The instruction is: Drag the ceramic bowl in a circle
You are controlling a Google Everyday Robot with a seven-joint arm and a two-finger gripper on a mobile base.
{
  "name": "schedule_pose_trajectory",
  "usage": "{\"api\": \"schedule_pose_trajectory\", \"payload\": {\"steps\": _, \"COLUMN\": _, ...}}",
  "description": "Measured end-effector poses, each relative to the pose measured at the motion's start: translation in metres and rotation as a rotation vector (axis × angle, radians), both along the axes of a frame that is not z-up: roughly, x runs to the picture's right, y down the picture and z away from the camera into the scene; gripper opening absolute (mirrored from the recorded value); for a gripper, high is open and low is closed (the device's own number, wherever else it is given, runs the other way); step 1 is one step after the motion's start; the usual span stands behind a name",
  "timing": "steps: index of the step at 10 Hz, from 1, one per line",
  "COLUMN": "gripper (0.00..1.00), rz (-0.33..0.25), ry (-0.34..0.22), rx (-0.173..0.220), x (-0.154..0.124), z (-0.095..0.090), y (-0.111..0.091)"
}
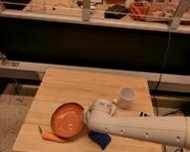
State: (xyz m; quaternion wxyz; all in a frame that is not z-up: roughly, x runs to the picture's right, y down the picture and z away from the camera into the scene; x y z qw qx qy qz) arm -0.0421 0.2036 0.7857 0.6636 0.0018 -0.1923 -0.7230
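Observation:
The ceramic bowl [66,119], round, shallow and orange with a glossy inside, sits on the wooden table [77,86] near its front left. My white arm reaches in from the right across the front of the table. The gripper [91,118] is at the arm's rounded end, right against the bowl's right rim. The arm's end hides the contact with the rim.
A small white cup [126,97] stands behind the arm at the right. A carrot [51,135] lies just in front of the bowl. A blue sponge [100,139] lies under the arm near the front edge. A dark object [143,115] peeks out beside the arm.

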Motion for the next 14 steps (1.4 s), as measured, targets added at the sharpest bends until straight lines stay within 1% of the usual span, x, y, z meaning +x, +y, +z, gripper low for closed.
{"api": "schedule_pose_trajectory", "payload": {"steps": 1, "gripper": 0.00, "rz": -0.021, "ry": -0.018, "rx": 0.007, "x": -0.015, "z": 0.001, "y": -0.001}}
{"api": "schedule_pose_trajectory", "payload": {"steps": 2, "gripper": 0.00, "rz": -0.037, "ry": -0.035, "rx": 0.015, "x": -0.028, "z": 0.006, "y": -0.006}}
{"api": "schedule_pose_trajectory", "payload": {"steps": 3, "gripper": 0.00, "rz": -0.056, "ry": -0.051, "rx": 0.025, "x": -0.040, "z": 0.014, "y": -0.016}}
{"api": "schedule_pose_trajectory", "payload": {"steps": 4, "gripper": 0.00, "rz": -0.068, "ry": -0.065, "rx": 0.036, "x": -0.050, "z": 0.024, "y": -0.028}}
{"api": "schedule_pose_trajectory", "payload": {"steps": 5, "gripper": 0.00, "rz": -0.074, "ry": -0.076, "rx": 0.046, "x": -0.057, "z": 0.038, "y": -0.045}}
{"api": "schedule_pose_trajectory", "payload": {"steps": 7, "gripper": 0.00, "rz": -0.075, "ry": -0.084, "rx": 0.062, "x": -0.061, "z": 0.061, "y": -0.074}}
{"api": "schedule_pose_trajectory", "payload": {"steps": 8, "gripper": 0.00, "rz": -0.066, "ry": -0.078, "rx": 0.072, "x": -0.059, "z": 0.077, "y": -0.092}}
{"api": "schedule_pose_trajectory", "payload": {"steps": 9, "gripper": 0.00, "rz": -0.041, "ry": -0.067, "rx": 0.077, "x": -0.050, "z": 0.086, "y": -0.103}}
{"api": "schedule_pose_trajectory", "payload": {"steps": 10, "gripper": 0.00, "rz": -0.017, "ry": -0.057, "rx": 0.077, "x": -0.039, "z": 0.090, "y": -0.108}}
{"api": "schedule_pose_trajectory", "payload": {"steps": 11, "gripper": 0.00, "rz": 0.021, "ry": -0.035, "rx": 0.072, "x": -0.020, "z": 0.094, "y": -0.110}}
{"api": "schedule_pose_trajectory", "payload": {"steps": 12, "gripper": 0.00, "rz": 0.062, "ry": -0.010, "rx": 0.067, "x": 0.003, "z": 0.094, "y": -0.108}}
{"api": "schedule_pose_trajectory", "payload": {"steps": 13, "gripper": 0.00, "rz": 0.093, "ry": 0.011, "rx": 0.063, "x": 0.020, "z": 0.091, "y": -0.103}}
{"api": "schedule_pose_trajectory", "payload": {"steps": 14, "gripper": 0.00, "rz": 0.144, "ry": 0.047, "rx": 0.059, "x": 0.043, "z": 0.080, "y": -0.089}}
